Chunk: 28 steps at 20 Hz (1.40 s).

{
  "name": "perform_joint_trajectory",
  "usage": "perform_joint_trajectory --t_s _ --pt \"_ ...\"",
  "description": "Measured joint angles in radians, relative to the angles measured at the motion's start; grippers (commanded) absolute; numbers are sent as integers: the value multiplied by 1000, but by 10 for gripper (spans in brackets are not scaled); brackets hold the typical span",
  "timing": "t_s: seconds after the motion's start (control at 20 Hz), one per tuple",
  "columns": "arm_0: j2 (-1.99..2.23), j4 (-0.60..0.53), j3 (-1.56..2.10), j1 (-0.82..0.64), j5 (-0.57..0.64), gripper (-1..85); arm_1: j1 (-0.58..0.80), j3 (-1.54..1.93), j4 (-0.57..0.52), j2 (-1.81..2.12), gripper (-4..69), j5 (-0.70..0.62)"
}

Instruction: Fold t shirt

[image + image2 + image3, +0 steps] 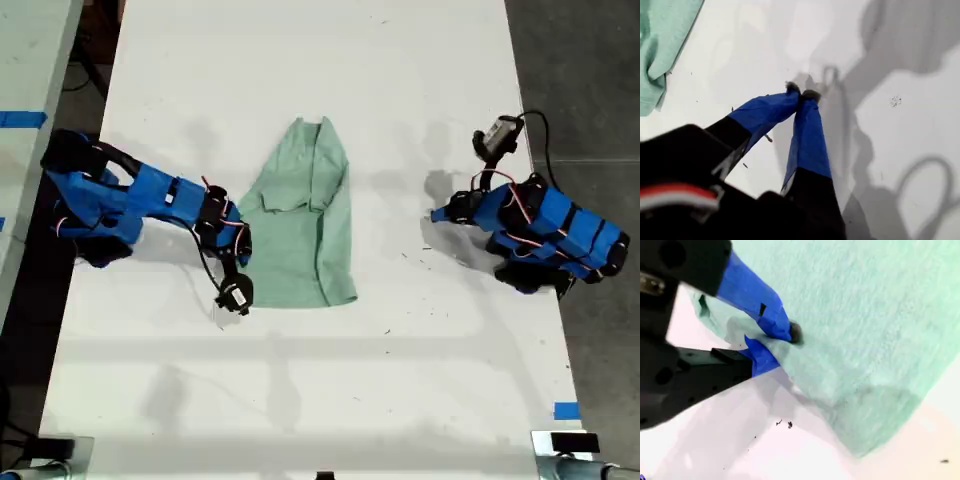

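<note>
My second tool (777,347) apparently pinching the t shirt (305,215) edge; my first tool (802,92) closed, empty.

The t shirt (305,225) was a plain pale mint green with no print, lying on a white counter (300,400) flecked with small dark specks. My first gripper (801,92) and my second gripper (785,340) both had blue jaws on black bodies with red and white wiring. Strips of blue tape (566,410) marked the counter's edge, and the floor (590,70) beside it was dark grey.
</note>
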Motion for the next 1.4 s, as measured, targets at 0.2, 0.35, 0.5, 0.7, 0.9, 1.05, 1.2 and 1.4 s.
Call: perform_joint_trajectory --t_s 0.2,0.35,0.5,0.7,0.9,1.05,1.2,1.4 --pt "49 206 -67 0 26 -2 0 0 0 0 16 0" --pt "75 331 -218 0 78 -2 0 0 0 0 16 0" --pt "2 359 -430 0 170 -2 0 0 0 0 16 0" --pt "-298 362 -828 -2 321 9 0 0 0 0 16 0" --pt "-472 298 -992 -3 394 236 0 0 0 0 16 0" --pt "-482 273 -996 -5 405 251 0 0 0 0 16 0" --pt "-445 287 -996 -20 420 233 0 0 0 0 16 0" --pt "-207 342 -980 -87 508 186 0 0 0 0 16 0"
